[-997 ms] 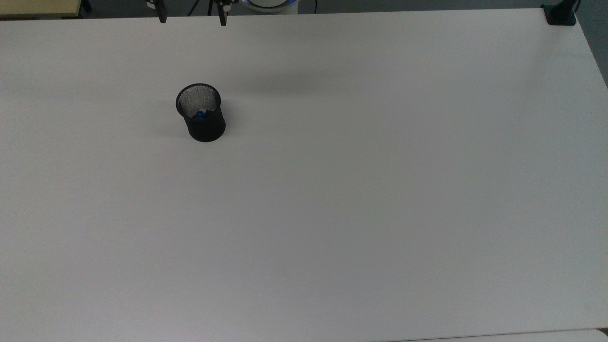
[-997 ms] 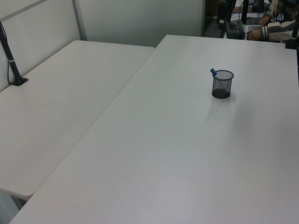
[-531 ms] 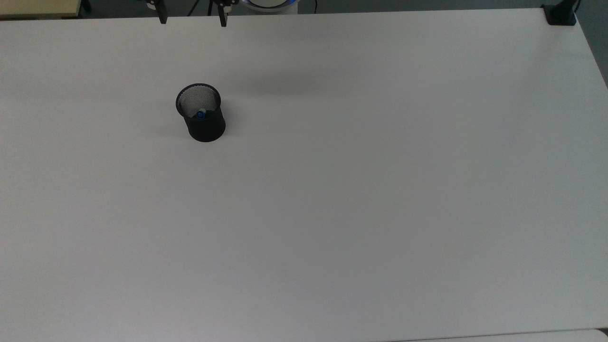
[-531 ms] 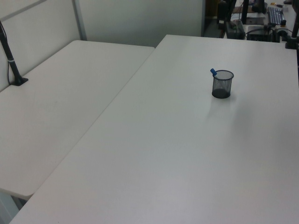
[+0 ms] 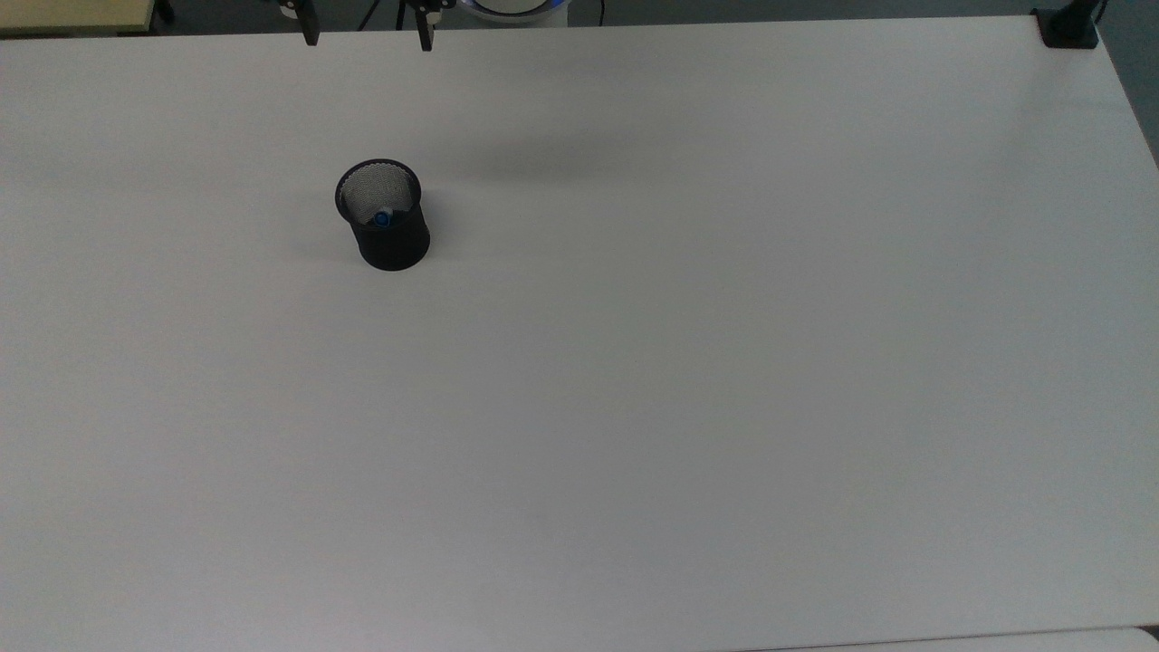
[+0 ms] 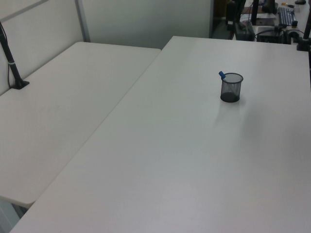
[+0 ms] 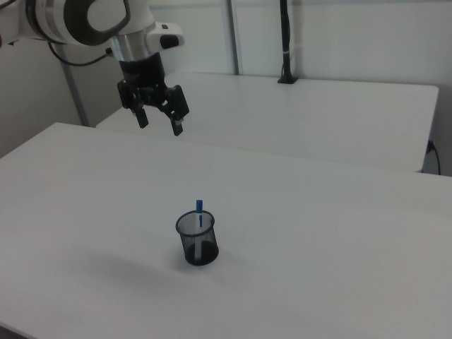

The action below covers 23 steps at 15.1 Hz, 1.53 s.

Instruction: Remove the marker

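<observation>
From the top view, the white table (image 5: 688,362) carries a black mesh cup (image 5: 384,217) toward the top view's left, and the marker (image 5: 382,218) stands inside it, its blue end showing just within the rim. At the far edge the two dark fingers (image 5: 311,25) of the tool (image 5: 368,27) poke into sight, set well apart.

In the left view the cup (image 6: 231,88) sits well out on the table (image 6: 175,160), the marker's (image 6: 221,75) blue tip sticking up past the rim on the left view's left.

In the right view the tool (image 7: 159,120) hangs high above the table (image 7: 318,233), spread wide and holding nothing, well apart from the cup (image 7: 197,239). The marker (image 7: 200,215) stands nearly upright in it.
</observation>
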Available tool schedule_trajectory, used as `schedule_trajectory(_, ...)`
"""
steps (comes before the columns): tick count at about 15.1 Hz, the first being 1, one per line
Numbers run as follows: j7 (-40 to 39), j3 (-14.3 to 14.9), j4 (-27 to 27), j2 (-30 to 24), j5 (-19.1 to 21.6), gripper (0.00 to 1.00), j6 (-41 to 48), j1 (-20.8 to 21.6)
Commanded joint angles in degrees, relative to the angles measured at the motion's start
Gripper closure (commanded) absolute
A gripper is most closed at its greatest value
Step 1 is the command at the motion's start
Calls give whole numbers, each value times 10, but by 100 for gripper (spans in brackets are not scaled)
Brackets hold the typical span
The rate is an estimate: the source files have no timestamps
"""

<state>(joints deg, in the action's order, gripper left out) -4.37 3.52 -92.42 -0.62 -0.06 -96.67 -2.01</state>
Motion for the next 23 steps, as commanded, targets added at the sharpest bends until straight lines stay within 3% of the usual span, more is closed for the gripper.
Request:
schedule_trajectory(1, -6, 8, 6, 2, 1, 0, 0, 10)
schedule_trajectory(9, -24, 12, 4, 1, -3, 0, 3, 8)
schedule_trajectory(15, -121, 14, 1, 1, -6, 0, 17, 0)
schedule_trajectory(17, -131, 17, -5, 1, -27, 0, 20, -3)
schedule_trajectory(19, -129, 17, -47, -1, -67, 0, 10, -3)
schedule_trajectory(23, -128, 23, -129, 1, -71, 0, -102, -19)
